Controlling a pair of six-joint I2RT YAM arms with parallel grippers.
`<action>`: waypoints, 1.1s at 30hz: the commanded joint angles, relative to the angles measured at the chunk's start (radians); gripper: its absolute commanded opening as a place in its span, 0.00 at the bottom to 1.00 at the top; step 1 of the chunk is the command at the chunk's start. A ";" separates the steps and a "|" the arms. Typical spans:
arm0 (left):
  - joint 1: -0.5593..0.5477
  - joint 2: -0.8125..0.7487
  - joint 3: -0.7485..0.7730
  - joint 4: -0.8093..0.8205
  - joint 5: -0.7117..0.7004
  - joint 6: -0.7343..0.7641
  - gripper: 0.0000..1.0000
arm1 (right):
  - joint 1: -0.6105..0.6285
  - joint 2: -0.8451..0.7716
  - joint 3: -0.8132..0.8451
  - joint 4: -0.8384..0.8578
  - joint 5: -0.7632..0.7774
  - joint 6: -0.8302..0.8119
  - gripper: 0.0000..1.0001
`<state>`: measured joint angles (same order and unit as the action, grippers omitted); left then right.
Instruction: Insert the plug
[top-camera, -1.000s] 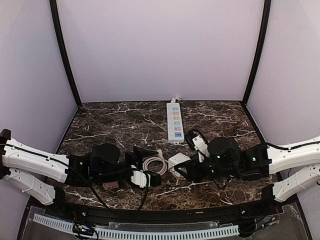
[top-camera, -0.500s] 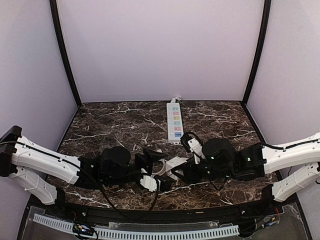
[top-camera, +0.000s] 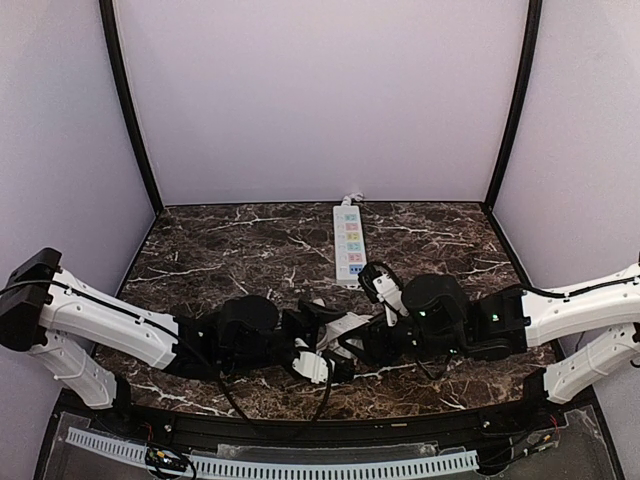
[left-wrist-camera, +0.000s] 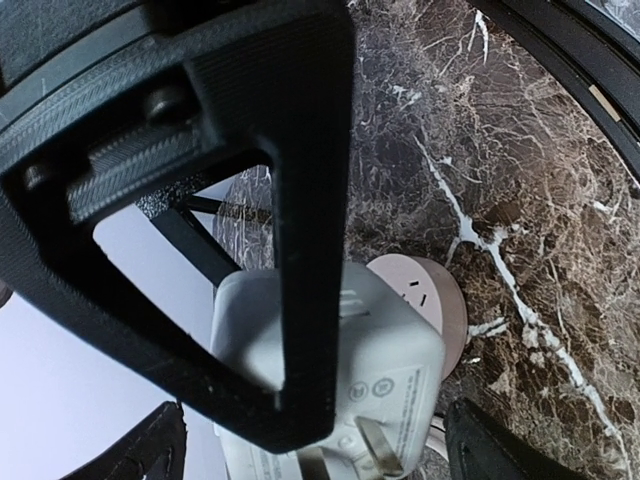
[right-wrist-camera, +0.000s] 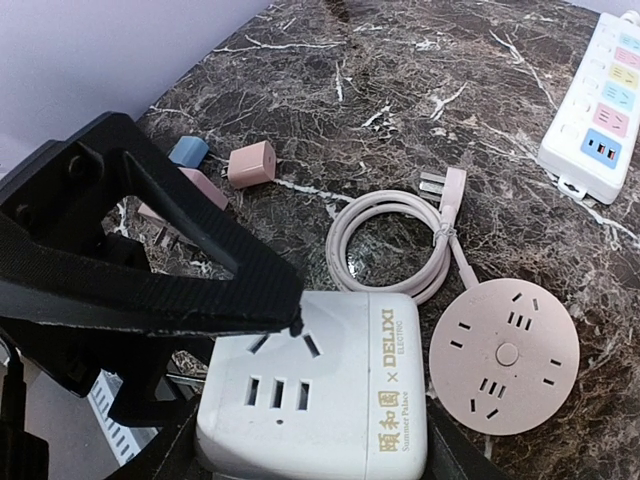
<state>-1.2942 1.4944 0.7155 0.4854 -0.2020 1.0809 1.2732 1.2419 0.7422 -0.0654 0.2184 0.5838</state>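
- Enclosure: plain lilac walls (top-camera: 320, 100) on three sides, with black posts at the far corners.
- Worktop (top-camera: 230, 240): dark marble with white veining.
- Right gripper (top-camera: 362, 340): low over the near-centre of the worktop, jaws closed partway on the white cube adapter (right-wrist-camera: 320, 400).
- Left gripper (top-camera: 322, 340): just beside the adapter on its left, jaws spread wide, the adapter between them.
- Power strip (top-camera: 349, 243): white, at the far-centre, long axis running from far edge to near edge, socket face up.
- Round socket (right-wrist-camera: 504, 355): pink, flat on the worktop just beside the adapter. Its cord (right-wrist-camera: 390, 240) is coiled and ends in a flat plug (right-wrist-camera: 445, 185).
- White cube adapter: socket face turned up toward the right wrist camera, and a metal prong shows on another face. It is held clear of the worktop.
- Small pink cube (right-wrist-camera: 251, 164) and blue piece (right-wrist-camera: 188, 150): near each other, apart from the coil.
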 joint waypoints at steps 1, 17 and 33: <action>-0.005 0.019 0.030 0.047 -0.005 -0.026 0.89 | -0.008 0.003 0.032 0.061 -0.011 0.020 0.45; -0.011 0.052 0.035 0.122 -0.009 -0.025 0.57 | -0.008 0.009 0.023 0.110 -0.028 0.054 0.45; -0.011 -0.054 -0.068 0.162 0.019 -0.018 0.18 | -0.009 -0.121 -0.040 0.089 -0.021 0.008 0.99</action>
<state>-1.3006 1.5028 0.6914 0.5922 -0.2001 1.0672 1.2686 1.1824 0.7319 0.0040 0.1989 0.6235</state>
